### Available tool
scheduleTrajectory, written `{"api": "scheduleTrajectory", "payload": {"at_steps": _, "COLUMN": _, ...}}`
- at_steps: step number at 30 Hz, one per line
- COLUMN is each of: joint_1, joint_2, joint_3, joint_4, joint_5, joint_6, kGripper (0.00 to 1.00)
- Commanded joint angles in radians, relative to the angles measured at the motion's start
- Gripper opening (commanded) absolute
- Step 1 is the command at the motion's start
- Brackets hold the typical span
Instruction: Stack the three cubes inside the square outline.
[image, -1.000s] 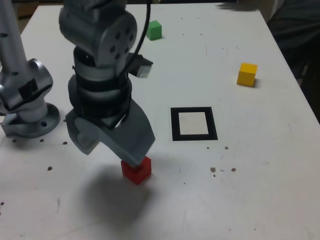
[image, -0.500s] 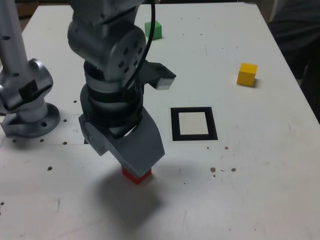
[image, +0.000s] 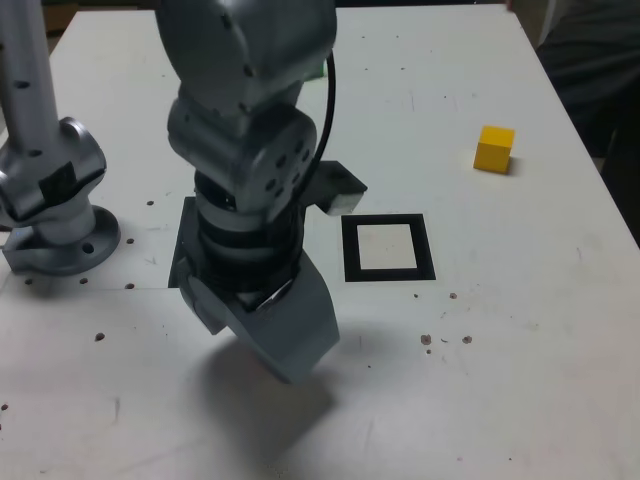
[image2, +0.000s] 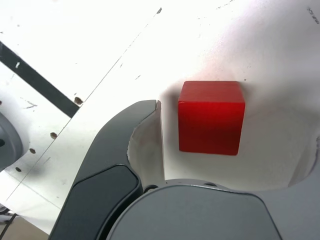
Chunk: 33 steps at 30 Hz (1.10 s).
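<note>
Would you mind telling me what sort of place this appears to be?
Probably a robotics lab bench: a white table with an arm's base bolted on, a black square outline marked as a target, and small coloured cubes like the yellow one.

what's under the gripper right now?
The red cube, on the white table between the open gripper jaws, seen from the wrist. In the exterior view the gripper covers it completely.

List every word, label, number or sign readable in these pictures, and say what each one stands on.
None: no readable text in either view.
The red cube, the yellow cube and the gripper have plain, unmarked surfaces.
The square outline on the table is a bare black border around white, with nothing written in it.
</note>
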Motion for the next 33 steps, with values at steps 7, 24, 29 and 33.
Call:
{"api": "scheduleTrajectory", "payload": {"at_steps": 7, "joint_1": 0.001, "joint_2": 0.025, "joint_3": 0.000, "joint_4": -0.001, "joint_5": 0.003, "joint_6": -0.013, "kGripper": 0.86}}
{"api": "scheduleTrajectory", "payload": {"at_steps": 24, "joint_1": 0.002, "joint_2": 0.030, "joint_3": -0.015, "joint_4": 0.002, "joint_5": 0.066, "joint_6": -0.048, "kGripper": 0.37}}
{"api": "scheduleTrajectory", "payload": {"at_steps": 29, "joint_1": 0.002, "joint_2": 0.031, "joint_3": -0.019, "joint_4": 0.002, "joint_5": 0.068, "joint_6": -0.048, "kGripper": 0.37}}
{"api": "scheduleTrajectory", "payload": {"at_steps": 33, "joint_1": 0.002, "joint_2": 0.032, "joint_3": -0.021, "joint_4": 0.002, "joint_5": 0.068, "joint_6": -0.048, "kGripper": 0.37}}
